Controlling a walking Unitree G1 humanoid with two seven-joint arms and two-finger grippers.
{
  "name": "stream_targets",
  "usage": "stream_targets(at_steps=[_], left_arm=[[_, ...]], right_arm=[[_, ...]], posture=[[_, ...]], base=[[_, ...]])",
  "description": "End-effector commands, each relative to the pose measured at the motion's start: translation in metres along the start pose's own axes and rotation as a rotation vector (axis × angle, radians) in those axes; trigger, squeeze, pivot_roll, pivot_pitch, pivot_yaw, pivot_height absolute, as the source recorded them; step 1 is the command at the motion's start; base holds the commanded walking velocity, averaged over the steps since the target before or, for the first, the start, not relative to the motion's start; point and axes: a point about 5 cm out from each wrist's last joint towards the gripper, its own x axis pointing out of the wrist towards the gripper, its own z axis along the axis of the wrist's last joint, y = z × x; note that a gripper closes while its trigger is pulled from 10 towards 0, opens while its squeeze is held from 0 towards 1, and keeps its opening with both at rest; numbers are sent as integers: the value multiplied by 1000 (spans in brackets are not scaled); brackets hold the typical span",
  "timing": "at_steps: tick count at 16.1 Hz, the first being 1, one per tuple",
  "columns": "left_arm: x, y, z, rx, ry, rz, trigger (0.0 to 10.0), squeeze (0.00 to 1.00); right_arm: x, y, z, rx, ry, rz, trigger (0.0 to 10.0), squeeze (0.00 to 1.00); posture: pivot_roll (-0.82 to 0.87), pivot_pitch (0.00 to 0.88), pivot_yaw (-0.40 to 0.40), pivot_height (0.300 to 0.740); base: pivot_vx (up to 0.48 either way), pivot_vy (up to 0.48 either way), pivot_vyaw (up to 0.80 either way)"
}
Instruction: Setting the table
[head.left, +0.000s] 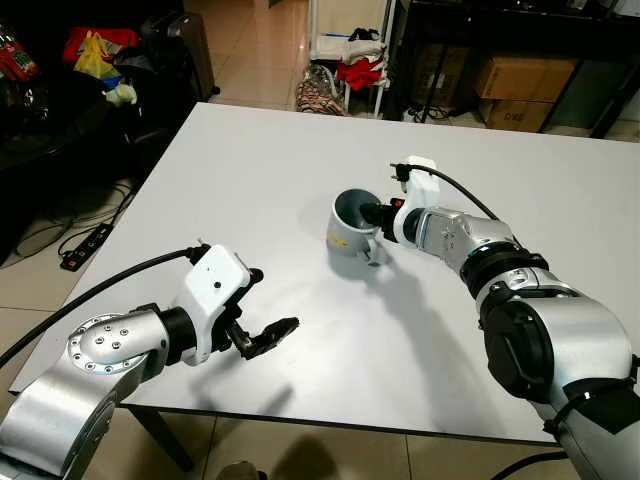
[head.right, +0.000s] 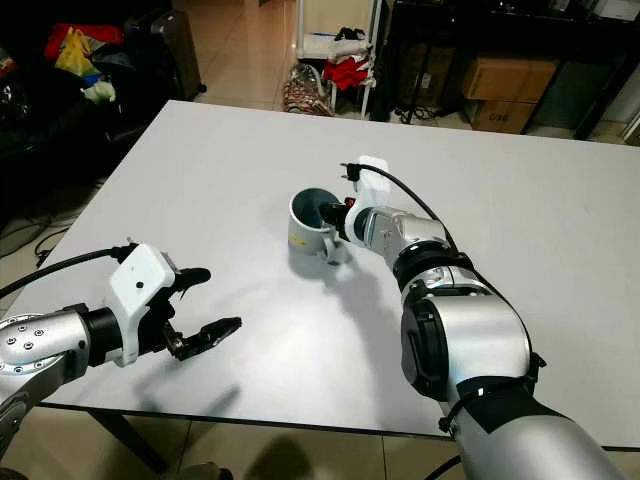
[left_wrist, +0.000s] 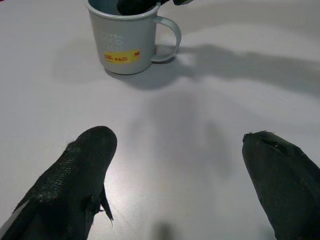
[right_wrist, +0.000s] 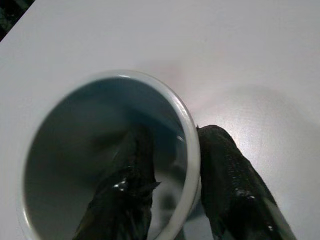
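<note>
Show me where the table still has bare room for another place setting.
Most of the white table is bare: the far half beyond the grey mug, and the stretch between the mug and the open left gripper. The crowded spot is mid-table, where the right gripper pinches the mug's rim.

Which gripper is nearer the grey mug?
Right. The right gripper pinches the grey mug by its rim; the left gripper hovers open, well short of it.
</note>
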Motion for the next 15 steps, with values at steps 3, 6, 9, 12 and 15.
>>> stream_targets(at_steps=[3, 6, 9, 12, 15], left_arm=[[-1, 3, 6, 22, -8, 14, 10000, 0], [2, 7, 8, 25, -22, 25, 10000, 0], [7, 14, 10, 12, -35, 47, 10000, 0], [18, 21, 8, -33, -17, 91, 10000, 0], [32, 31, 13, -26, -117, 358, 10000, 0]], right_arm=[[-5, -1, 19, -24, -47, 4, 10000, 1000], [-11, -5, 33, -69, -78, 13, 10000, 1000], [-23, -14, 49, -95, -103, 52, 10000, 0], [-38, -26, 67, -71, -181, 83, 10000, 0], [-79, -20, 56, -236, -508, -13, 10000, 0]], posture=[[153, 0, -56, 740], [138, 0, -47, 740], [111, 0, -30, 740], [75, 0, -1, 740], [42, 0, 28, 740]], base=[[0, 0, 0], [0, 0, 0], [0, 0, 0], [0, 0, 0], [0, 0, 0]])
